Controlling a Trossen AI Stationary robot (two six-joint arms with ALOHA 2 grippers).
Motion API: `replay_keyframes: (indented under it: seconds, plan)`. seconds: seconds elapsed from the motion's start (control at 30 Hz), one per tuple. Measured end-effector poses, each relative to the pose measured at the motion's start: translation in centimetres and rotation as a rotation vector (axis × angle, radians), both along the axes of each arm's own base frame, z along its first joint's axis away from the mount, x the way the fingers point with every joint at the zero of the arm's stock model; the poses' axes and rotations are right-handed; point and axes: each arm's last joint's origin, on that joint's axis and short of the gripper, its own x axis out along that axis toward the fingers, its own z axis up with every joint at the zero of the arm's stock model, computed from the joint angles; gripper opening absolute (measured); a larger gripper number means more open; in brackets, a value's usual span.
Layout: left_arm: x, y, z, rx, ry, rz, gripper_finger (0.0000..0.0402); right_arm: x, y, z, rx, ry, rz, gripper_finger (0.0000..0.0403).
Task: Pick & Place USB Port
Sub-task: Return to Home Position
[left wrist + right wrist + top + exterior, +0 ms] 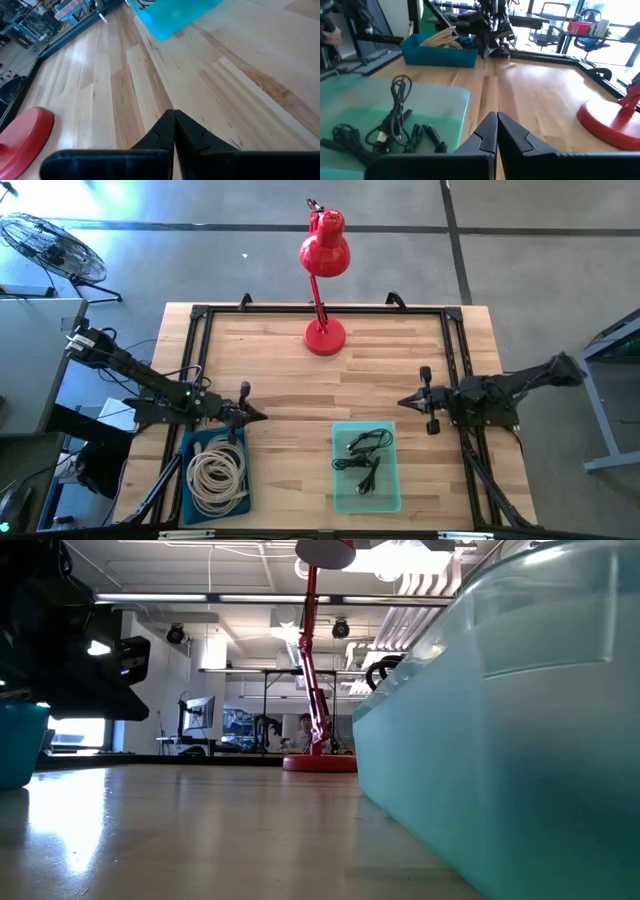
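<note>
A pale teal tray (366,470) lies at the table's near middle with black USB cables (362,454) inside; the right wrist view shows the cables (390,125) coiled in it. A blue bin (214,473) at near left holds coiled beige cables (216,470). My left gripper (262,416) is shut and hovers over bare wood by the blue bin's far corner. My right gripper (403,402) is shut too, just beyond the teal tray's far right corner. In each wrist view the fingertips (174,114) (496,116) meet.
A red desk lamp (324,255) stands with its base (324,336) at the table's far middle. A black frame (320,310) runs along the table's edges. Bare wood lies between the two grippers. A floor fan (52,246) stands off the table at far left.
</note>
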Motion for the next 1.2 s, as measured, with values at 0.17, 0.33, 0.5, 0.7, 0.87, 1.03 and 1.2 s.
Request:
replay_keyframes:
  seconds: [0.17, 0.33, 0.5, 0.7, 0.87, 1.03, 1.2]
  plan:
    - [0.0, 0.0, 0.0, -0.010, 0.004, 0.007, 0.0000, 0.1, -0.3, 0.0, -0.024, -0.003, -0.010, 0.0000]
    - [0.0, 0.0, -0.1, -0.012, 0.005, 0.008, 0.0000, 0.1, -0.7, -0.3, -0.009, 0.027, -0.037, 0.0000]
    - [-0.1, 0.0, -0.1, 0.004, 0.010, -0.018, 0.0000, 0.1, -0.9, -0.3, 0.001, 0.029, -0.061, 0.0000]
    - [0.0, 0.0, -0.1, 0.003, 0.007, -0.015, 0.0000, 0.1, -1.0, -0.3, 0.009, 0.032, -0.060, 0.0000]
    - [-0.1, 0.0, -0.1, -0.015, 0.010, -0.015, 0.0000, 0.1, -1.1, -0.2, 0.005, 0.025, -0.093, 0.0000]
    - [-0.2, -0.1, 0.4, -0.008, -0.025, -0.049, 0.0000, 0.1, -1.1, -0.2, 0.005, 0.024, -0.095, 0.0001]
    - [-0.9, 0.1, 0.7, -0.015, -0.005, -0.084, 0.0000, 0.1, -1.1, -0.2, 0.004, 0.023, -0.096, 0.0001]
